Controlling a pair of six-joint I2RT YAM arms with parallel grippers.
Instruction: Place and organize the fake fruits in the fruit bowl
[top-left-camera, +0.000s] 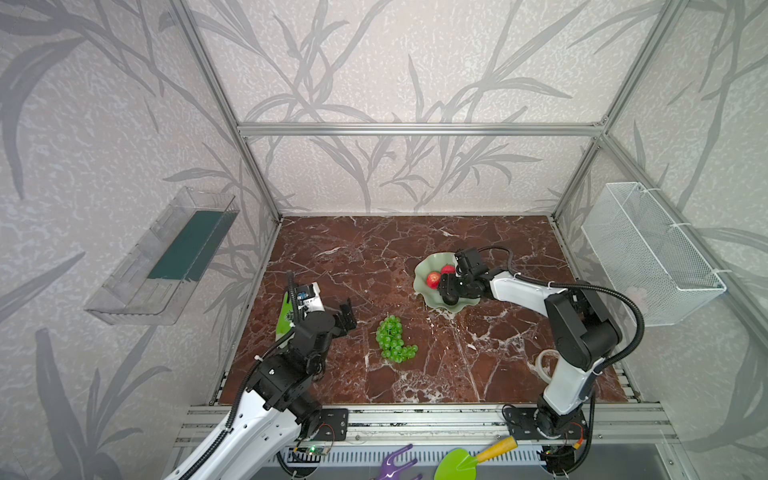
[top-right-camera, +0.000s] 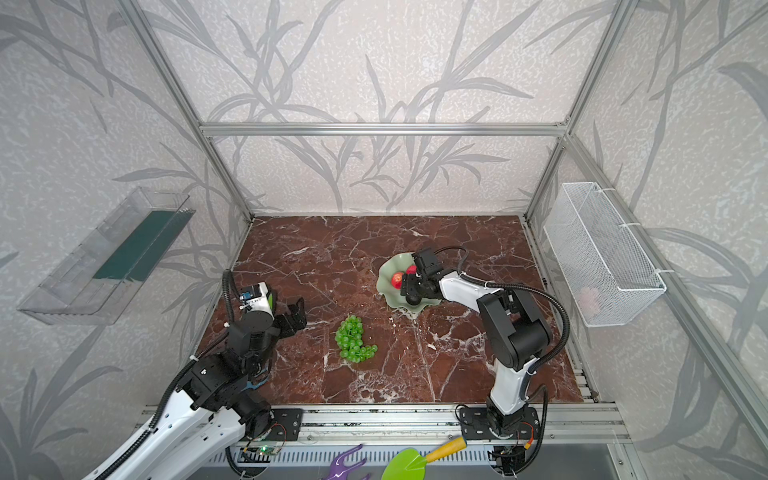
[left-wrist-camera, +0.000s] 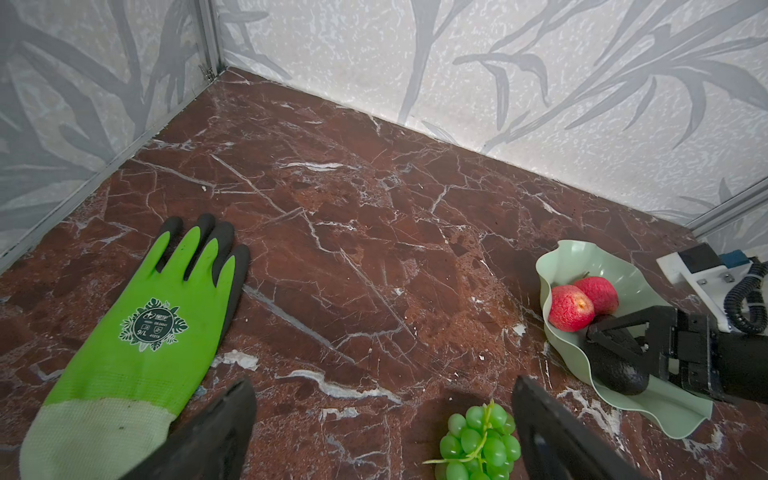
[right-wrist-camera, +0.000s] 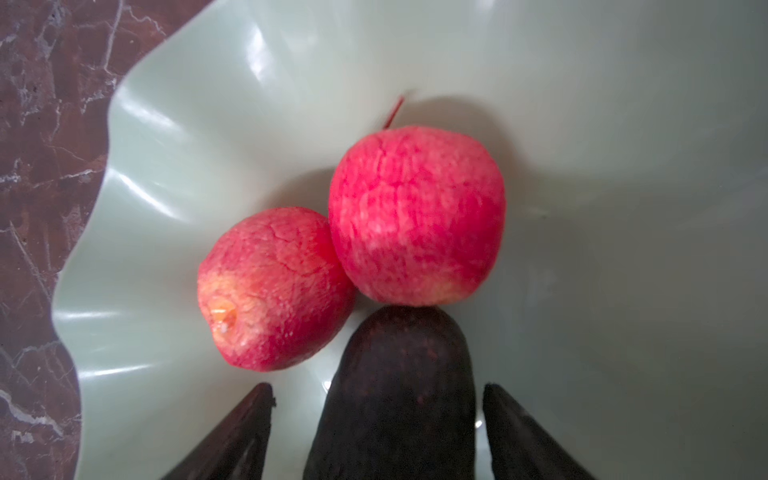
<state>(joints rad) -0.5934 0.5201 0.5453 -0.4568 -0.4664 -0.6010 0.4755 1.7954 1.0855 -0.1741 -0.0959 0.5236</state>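
Now, fruit bowl (right-wrist-camera: 208, 83), red fruits (right-wrist-camera: 415, 216), avocado (right-wrist-camera: 399, 374) inside

Leaf-print walls (top-left-camera: 395, 62), red-brown marble floor (top-left-camera: 345, 257)

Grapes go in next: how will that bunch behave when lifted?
The grapes are small beads on thin stems, so the bunch will probably sag, not stay stiff. The beads look glossy and round, so a grip may slip. Lying flat and lumpy, it seems unlikely to roll.
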